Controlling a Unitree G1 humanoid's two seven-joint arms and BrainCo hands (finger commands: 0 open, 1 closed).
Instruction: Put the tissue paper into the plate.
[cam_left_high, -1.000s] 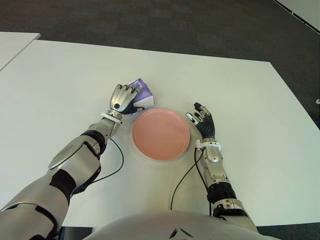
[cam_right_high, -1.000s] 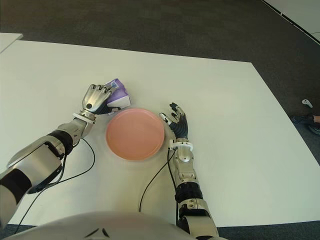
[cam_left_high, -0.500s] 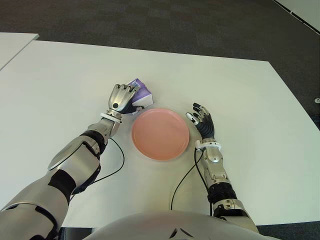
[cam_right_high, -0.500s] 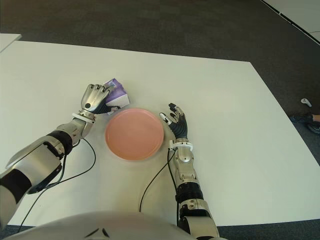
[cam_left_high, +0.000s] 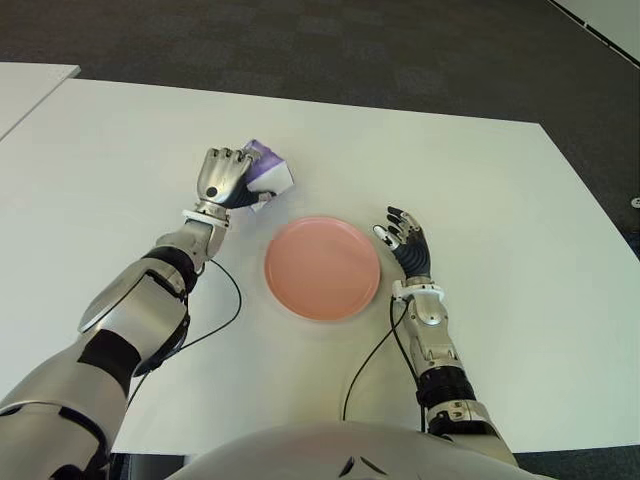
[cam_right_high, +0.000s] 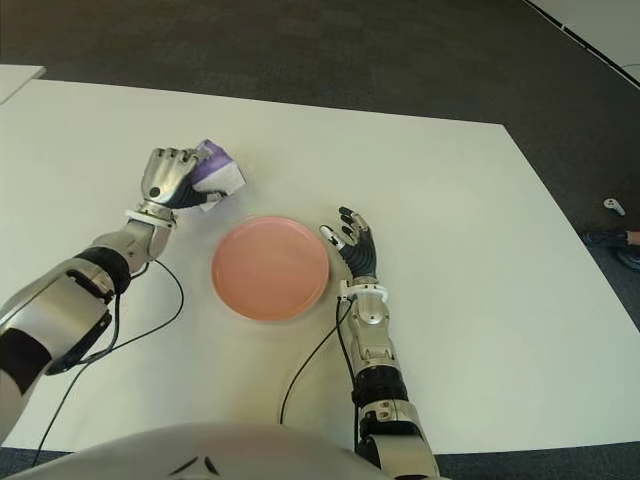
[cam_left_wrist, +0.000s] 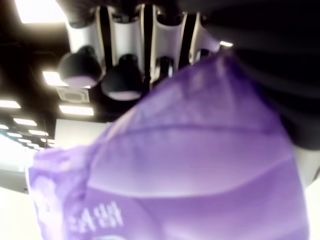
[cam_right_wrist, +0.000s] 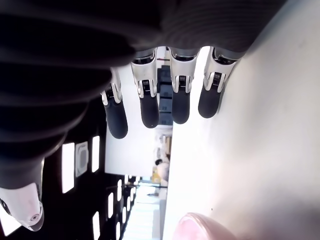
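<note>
One white table (cam_left_high: 480, 180), dark carpet (cam_left_high: 300, 40); L hand (cam_left_high: 222, 178) grips tissue pack (cam_left_high: 266, 172), R hand (cam_left_high: 408, 243) slack by plate (cam_left_high: 322, 268).

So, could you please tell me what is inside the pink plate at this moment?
Nothing shows inside the pink plate; its whole inner face is uncovered. The purple tissue pack is held in the left hand, beyond the plate's left rim. The right hand shows open beside its right.
</note>
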